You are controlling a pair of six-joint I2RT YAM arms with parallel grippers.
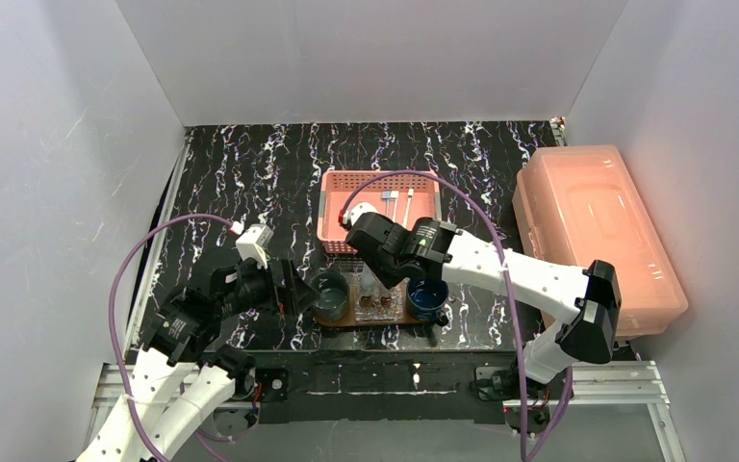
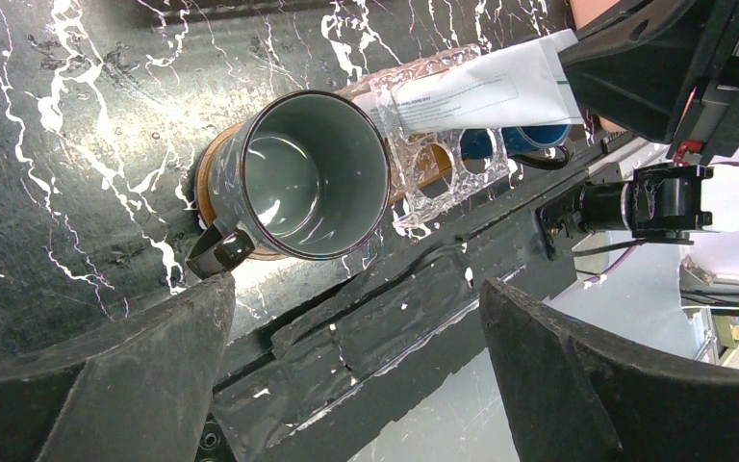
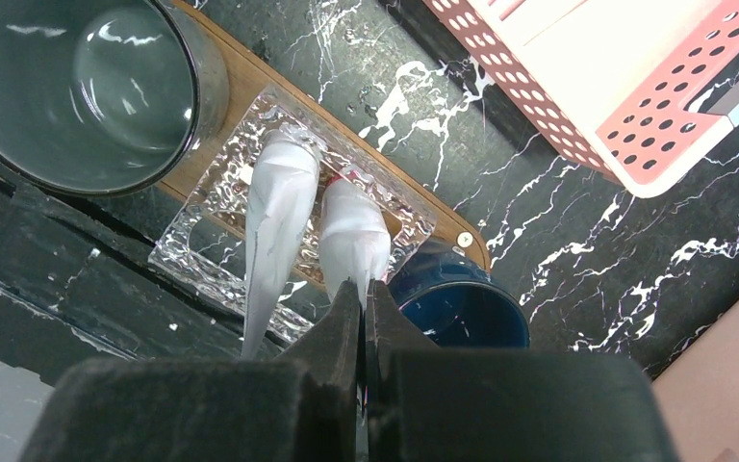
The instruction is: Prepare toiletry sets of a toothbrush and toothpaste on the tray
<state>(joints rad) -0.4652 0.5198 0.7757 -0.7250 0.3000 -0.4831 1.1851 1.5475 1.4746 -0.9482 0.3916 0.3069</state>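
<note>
The dark wooden tray (image 1: 358, 321) lies at the table's near edge. On it stand a grey mug (image 1: 330, 295), a clear glass dish (image 1: 377, 306) and a blue mug (image 1: 427, 298). In the right wrist view two white toothpaste tubes stand in the glass dish (image 3: 202, 217). My right gripper (image 3: 364, 287) is shut on the flat end of the right tube (image 3: 351, 236); the left tube (image 3: 274, 207) stands free beside it. My left gripper (image 2: 356, 327) is open and empty, just near-left of the grey mug (image 2: 313, 173). Toothbrushes (image 1: 396, 204) lie in the pink basket.
The pink perforated basket (image 1: 332, 207) sits behind the tray, close to the right arm. A large translucent pink lidded box (image 1: 597, 231) stands at the right. The table's front edge and metal rail run just below the tray. White walls enclose the table.
</note>
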